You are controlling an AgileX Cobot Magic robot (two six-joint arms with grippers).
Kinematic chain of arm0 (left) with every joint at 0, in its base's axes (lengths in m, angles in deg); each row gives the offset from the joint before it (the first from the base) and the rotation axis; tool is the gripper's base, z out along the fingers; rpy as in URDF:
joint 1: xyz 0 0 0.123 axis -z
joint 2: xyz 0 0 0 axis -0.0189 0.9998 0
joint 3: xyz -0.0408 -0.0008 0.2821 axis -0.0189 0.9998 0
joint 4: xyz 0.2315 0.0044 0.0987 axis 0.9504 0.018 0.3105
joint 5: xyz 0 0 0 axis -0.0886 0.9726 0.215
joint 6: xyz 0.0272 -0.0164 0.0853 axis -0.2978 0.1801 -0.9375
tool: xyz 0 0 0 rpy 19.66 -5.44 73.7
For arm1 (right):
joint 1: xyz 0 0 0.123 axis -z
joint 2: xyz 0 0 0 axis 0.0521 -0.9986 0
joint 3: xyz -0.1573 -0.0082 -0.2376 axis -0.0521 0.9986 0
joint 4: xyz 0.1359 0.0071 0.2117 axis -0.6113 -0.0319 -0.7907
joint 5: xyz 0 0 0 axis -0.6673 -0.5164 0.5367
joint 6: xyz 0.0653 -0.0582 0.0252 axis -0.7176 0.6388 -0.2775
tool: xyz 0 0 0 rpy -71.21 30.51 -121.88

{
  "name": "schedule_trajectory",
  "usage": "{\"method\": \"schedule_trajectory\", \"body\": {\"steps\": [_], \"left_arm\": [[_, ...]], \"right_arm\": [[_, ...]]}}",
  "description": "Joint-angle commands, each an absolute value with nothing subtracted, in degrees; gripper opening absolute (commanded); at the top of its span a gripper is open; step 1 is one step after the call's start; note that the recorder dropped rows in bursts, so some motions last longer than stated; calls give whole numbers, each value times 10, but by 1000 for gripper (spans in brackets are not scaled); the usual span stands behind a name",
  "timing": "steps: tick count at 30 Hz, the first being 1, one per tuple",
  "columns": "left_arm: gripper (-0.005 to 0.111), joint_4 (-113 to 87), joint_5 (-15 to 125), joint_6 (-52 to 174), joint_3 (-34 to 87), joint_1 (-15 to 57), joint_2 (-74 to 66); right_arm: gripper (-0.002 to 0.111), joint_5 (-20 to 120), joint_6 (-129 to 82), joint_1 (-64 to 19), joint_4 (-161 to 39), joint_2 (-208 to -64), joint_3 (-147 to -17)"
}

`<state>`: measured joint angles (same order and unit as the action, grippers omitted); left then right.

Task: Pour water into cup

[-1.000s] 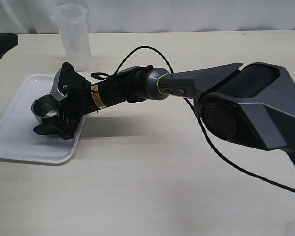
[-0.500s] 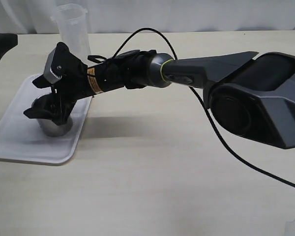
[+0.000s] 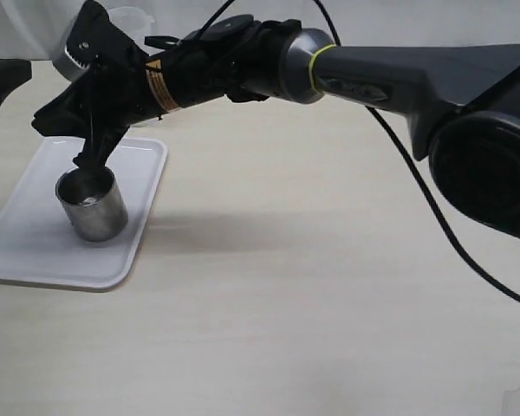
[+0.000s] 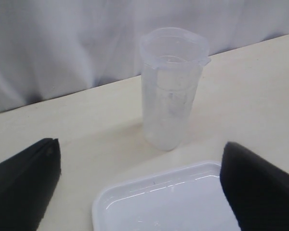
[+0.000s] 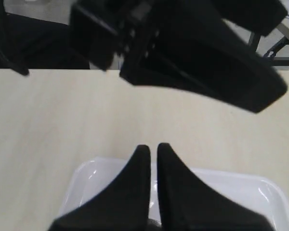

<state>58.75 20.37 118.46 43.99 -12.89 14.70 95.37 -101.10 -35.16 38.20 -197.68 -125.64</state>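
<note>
Nearest the exterior camera, the pale wooden table [image 3: 286, 329] is lying bare, with a black cable [image 3: 433, 217] trailing across its right side. Further in on the left, a white tray [image 3: 35, 260] is resting flat on the table, and the cup [image 3: 93, 208] is standing upright on it, near the tray's right edge. Its inside is catching the light, so what it contains cannot be told.

Just above the cup's rim, and apart from it, the right gripper [image 3: 82, 160] is hanging with its tips pointing down. Its arm is reaching across from the right of the scene. In the right wrist view the two fingers [image 5: 139, 183] are pressing together with only a thin slit between them (nothing is caught there), so the pincer is clenched and empty, and the tray is showing beneath them.

Behind the tray, the translucent beaker [image 4: 172, 91] is standing upright on the table, close to the tray's far edge but off it. The right arm is hiding most of it in the exterior view. Its cloudy wall is making the water inside hard to judge.

At the far left edge, the left gripper [image 4: 139, 147] is hovering with its fingers [image 4: 24, 185] spread wide, grasping nothing and facing the beaker. A white cloth backdrop [image 4: 62, 48] is hanging behind the table.
</note>
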Motion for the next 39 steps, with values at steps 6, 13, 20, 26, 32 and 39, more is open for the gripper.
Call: {"method": "schedule_trajectory", "body": {"steps": [6, 13, 20, 26, 32, 39], "left_arm": [[84, 584, 192, 1184, 443, -129, 143], [84, 584, 192, 1184, 443, -129, 143], [84, 584, 192, 1184, 443, -129, 143], [84, 584, 192, 1184, 443, -129, 143], [84, 584, 192, 1184, 443, -129, 143], [84, 584, 179, 1184, 443, -129, 143]], "right_arm": [[4, 815, -1029, -351, 387, -1861, -1137], [4, 613, -961, -351, 271, -1752, -987], [4, 559, -894, -351, 200, -1631, -885], [4, 474, -892, -351, 205, -1518, -822], [4, 413, -906, -351, 231, -1394, -739], [4, 399, -926, -351, 239, -1229, -647]]}}
